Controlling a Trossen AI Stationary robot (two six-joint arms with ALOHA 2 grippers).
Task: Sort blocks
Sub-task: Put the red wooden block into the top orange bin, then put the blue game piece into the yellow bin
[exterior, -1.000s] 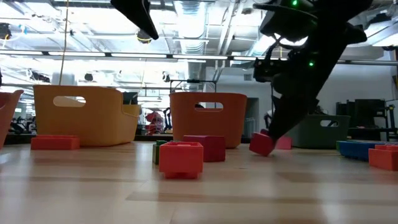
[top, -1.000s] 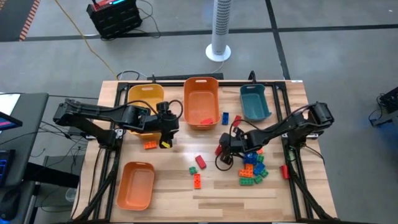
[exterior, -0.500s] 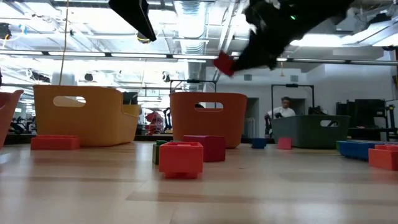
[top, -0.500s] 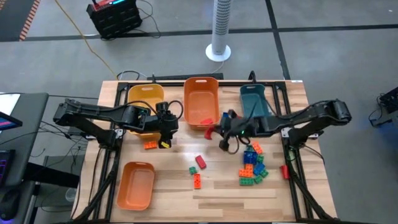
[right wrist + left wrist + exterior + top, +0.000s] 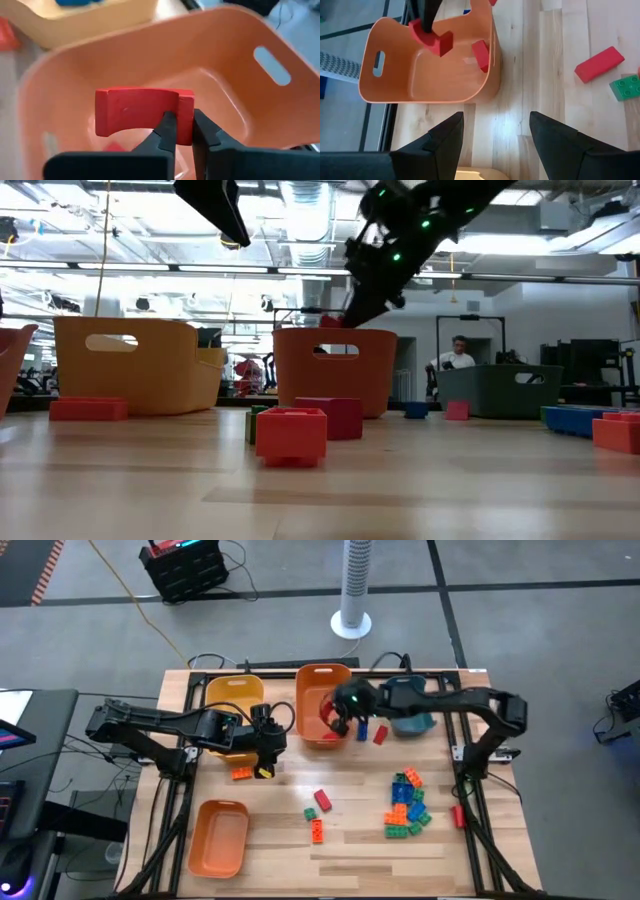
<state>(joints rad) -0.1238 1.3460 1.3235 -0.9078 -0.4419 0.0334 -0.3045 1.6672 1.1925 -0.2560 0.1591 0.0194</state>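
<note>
The right tool (image 5: 181,131) is clamped on the edge of a red block (image 5: 142,117), light, stiff and smooth, over the orange bin (image 5: 322,690), while the left tool (image 5: 495,132), fingers apart, waits above the desk (image 5: 350,850).

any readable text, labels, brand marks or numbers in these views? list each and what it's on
None readable in any view.
Blocks: studs only, no visible print.
Orange bin, yellow bin, teal bin: plain plastic, no labels.
Red block in the right hand: plain face, no marking.
Black unit with lit panel on the floor: too small to read.
</note>
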